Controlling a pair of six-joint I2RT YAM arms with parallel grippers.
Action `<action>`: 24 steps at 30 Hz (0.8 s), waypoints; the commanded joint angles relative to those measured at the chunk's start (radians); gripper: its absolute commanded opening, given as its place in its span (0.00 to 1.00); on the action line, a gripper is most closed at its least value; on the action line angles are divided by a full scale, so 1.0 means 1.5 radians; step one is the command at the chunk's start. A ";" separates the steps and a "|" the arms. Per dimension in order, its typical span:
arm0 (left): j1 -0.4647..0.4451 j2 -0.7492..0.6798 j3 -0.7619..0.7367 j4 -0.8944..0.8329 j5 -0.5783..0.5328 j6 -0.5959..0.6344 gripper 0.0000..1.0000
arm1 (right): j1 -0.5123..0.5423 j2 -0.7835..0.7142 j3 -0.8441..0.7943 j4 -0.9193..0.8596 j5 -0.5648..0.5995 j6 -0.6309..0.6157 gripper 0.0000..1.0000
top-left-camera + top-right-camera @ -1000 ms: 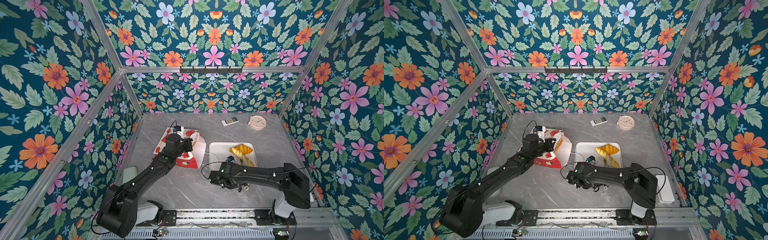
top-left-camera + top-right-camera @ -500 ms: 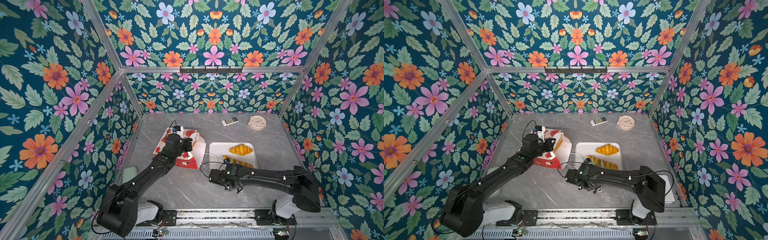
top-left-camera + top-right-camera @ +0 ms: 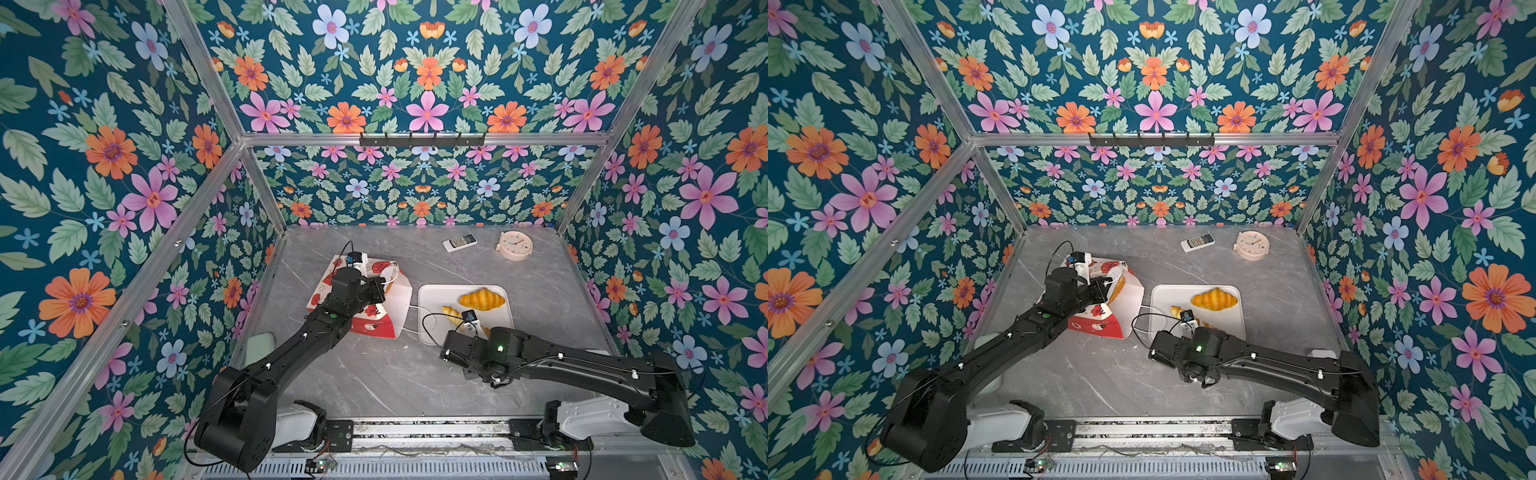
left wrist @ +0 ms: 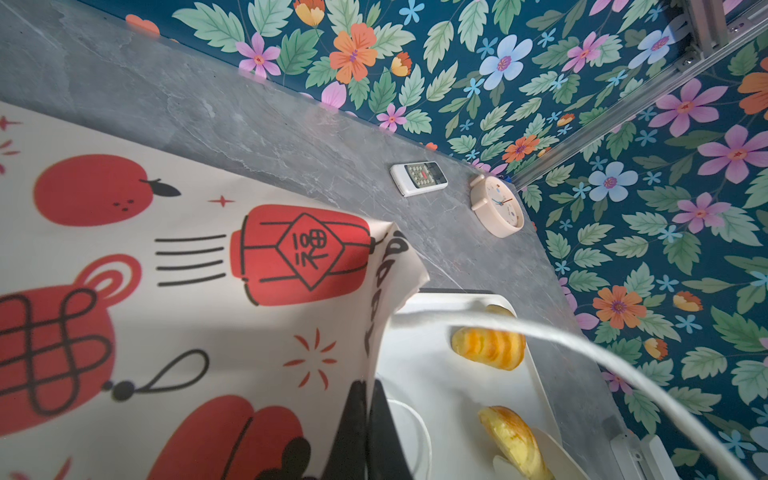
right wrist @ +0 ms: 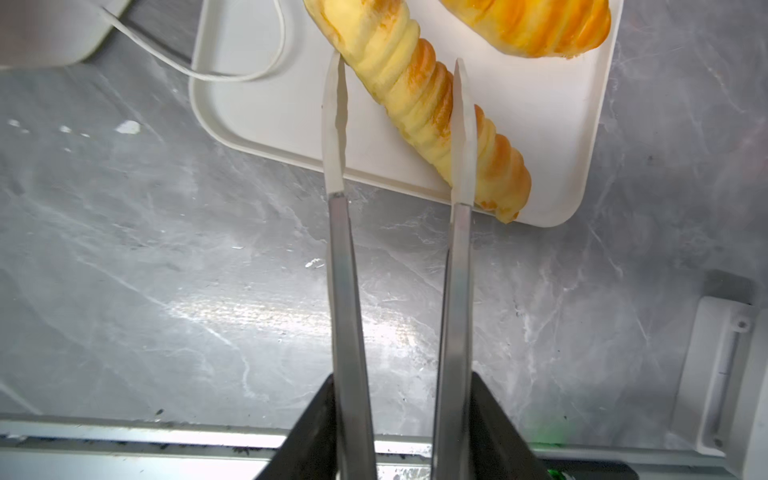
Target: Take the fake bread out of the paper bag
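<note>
The paper bag (image 3: 398,300) (image 3: 1130,305) lies on its side left of the white tray (image 3: 432,296) (image 3: 1162,296). My left gripper (image 4: 368,386) (image 3: 376,291) is shut on the rim of the bag's mouth (image 4: 374,332). One golden piece of fake bread (image 3: 1119,288) shows inside the mouth. A croissant (image 3: 482,299) (image 5: 532,25) and a long twisted stick (image 3: 451,311) (image 5: 407,83) lie on the tray. My right gripper (image 5: 399,62) is open, its fingers either side of the stick's middle, not pinching it.
A white remote (image 3: 459,242) and a pale round clock (image 3: 515,246) lie at the table's back. One cord handle (image 5: 232,75) trails from the bag onto the tray's corner. A pale green object (image 3: 259,345) sits by the left wall.
My right gripper has opened wider and moved, its fingers now either side of the twisted stick on the tray. The left gripper has kept its hold on the bag.
</note>
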 commanded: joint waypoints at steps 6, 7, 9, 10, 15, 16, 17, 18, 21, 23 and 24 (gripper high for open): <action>0.002 0.005 0.001 0.026 0.000 0.000 0.00 | -0.019 -0.011 -0.051 0.074 -0.047 -0.025 0.47; 0.001 0.004 0.002 0.026 0.000 -0.001 0.00 | -0.019 -0.005 -0.053 0.083 -0.054 -0.028 0.48; 0.002 0.002 0.002 0.025 -0.001 -0.001 0.00 | -0.020 0.006 -0.053 0.089 -0.061 -0.030 0.48; 0.001 0.001 0.002 0.024 -0.002 -0.001 0.00 | -0.020 0.009 -0.054 0.096 -0.065 -0.035 0.48; 0.002 0.002 0.002 0.021 -0.003 -0.001 0.00 | -0.020 -0.015 -0.062 0.126 -0.087 -0.047 0.51; 0.001 0.002 0.002 0.021 -0.003 -0.002 0.00 | -0.021 -0.024 -0.066 0.130 -0.089 -0.047 0.51; 0.002 0.002 0.002 0.022 -0.003 -0.001 0.00 | -0.025 -0.030 -0.069 0.131 -0.093 -0.047 0.52; 0.001 0.003 0.001 0.022 -0.003 -0.001 0.00 | -0.026 -0.035 -0.072 0.130 -0.093 -0.046 0.51; 0.001 0.005 0.003 0.023 -0.003 -0.002 0.00 | -0.028 -0.058 -0.076 0.132 -0.082 -0.043 0.50; 0.001 0.005 0.004 0.023 -0.002 -0.002 0.00 | -0.030 -0.073 -0.071 0.146 -0.080 -0.049 0.50; 0.001 0.005 0.004 0.023 -0.002 -0.002 0.00 | -0.031 -0.078 -0.070 0.153 -0.079 -0.053 0.49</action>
